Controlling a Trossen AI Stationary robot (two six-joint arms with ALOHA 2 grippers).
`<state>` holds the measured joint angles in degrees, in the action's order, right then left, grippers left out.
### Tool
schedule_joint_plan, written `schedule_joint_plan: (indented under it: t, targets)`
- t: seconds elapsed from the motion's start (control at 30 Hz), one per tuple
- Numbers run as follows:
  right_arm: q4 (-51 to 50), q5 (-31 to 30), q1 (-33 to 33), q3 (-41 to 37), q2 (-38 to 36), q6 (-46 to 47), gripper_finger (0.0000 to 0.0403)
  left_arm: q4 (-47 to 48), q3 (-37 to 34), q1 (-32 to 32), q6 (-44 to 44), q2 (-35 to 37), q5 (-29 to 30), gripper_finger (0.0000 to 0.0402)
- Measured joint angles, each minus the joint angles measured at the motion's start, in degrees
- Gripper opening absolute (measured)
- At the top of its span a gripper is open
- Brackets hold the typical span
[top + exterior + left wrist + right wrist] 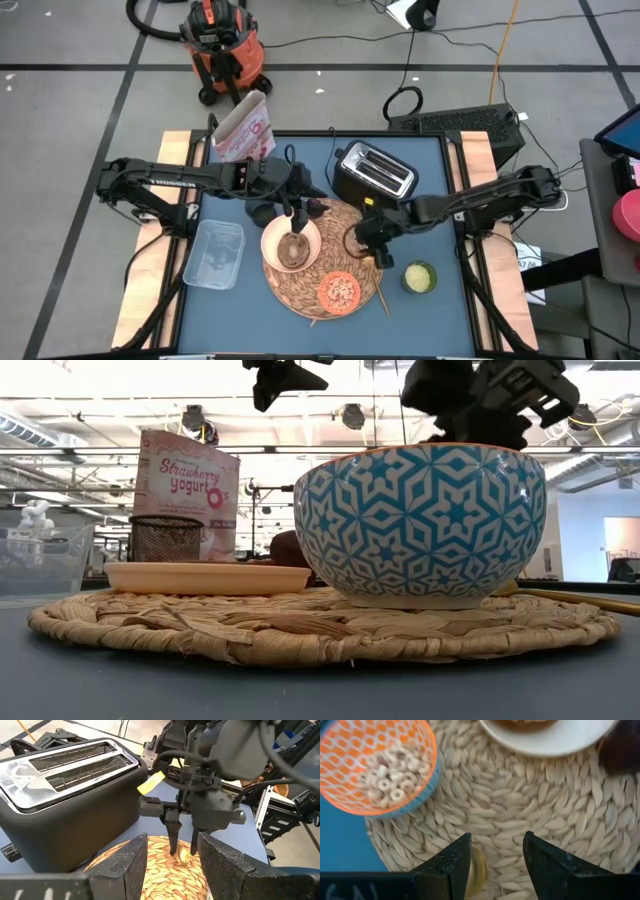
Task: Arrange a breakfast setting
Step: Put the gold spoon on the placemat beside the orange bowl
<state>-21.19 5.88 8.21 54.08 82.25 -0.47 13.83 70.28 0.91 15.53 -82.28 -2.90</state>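
Note:
A round woven placemat (310, 300) carries a cream bowl (291, 247) and an orange dish (339, 291) holding cereal rings. A wooden spoon (381, 292) lies along the mat's right edge. My right gripper (496, 842) hangs open over the mat, pointing down, with the spoon's pale end (480, 870) just inside one finger. My left gripper (172, 842) is open with nothing between its fingers, above the cream bowl's far side. A dark-red fruit (288, 548) and a dark mesh cup (165, 538) sit at the mat's far left. The pink-white cereal box (243, 130) stands at the far left. My right gripper comes from above with its fingers on either side of the spoon's pale end (183, 857), which lies on the placemat. I cannot tell whether a fingertip touches it.
A black toaster (373, 175) stands behind the mat, close to both grippers. A clear plastic tub (213, 253) lies left of the mat and a small green-yellow cup (419, 277) right of it. The two grippers face each other closely over the mat.

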Motion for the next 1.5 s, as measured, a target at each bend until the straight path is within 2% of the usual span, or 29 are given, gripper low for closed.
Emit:
schedule_joint_plan:
  t: [0.53,0.97,1.3,1.5]
  targets:
    - [-4.81,0.21,-0.26,-0.04,6.1,-1.81,0.0169,0.15,0.0,0.01,-0.04,0.0,0.0,0.0179]
    - [-5.66,0.38,-0.26,-0.09,7.1,-1.07,0.0169,0.17,0.0,0.0,-0.11,0.0,0.0,0.0179]
    - [-5.64,0.45,-0.22,-0.11,10.93,0.22,0.0169,0.17,0.0,0.0,-0.15,0.0,0.0,0.0179]
    - [-5.62,0.59,-0.22,-0.11,11.11,0.22,0.0143,0.15,0.0,0.0,-0.33,0.0,0.0,0.0179]
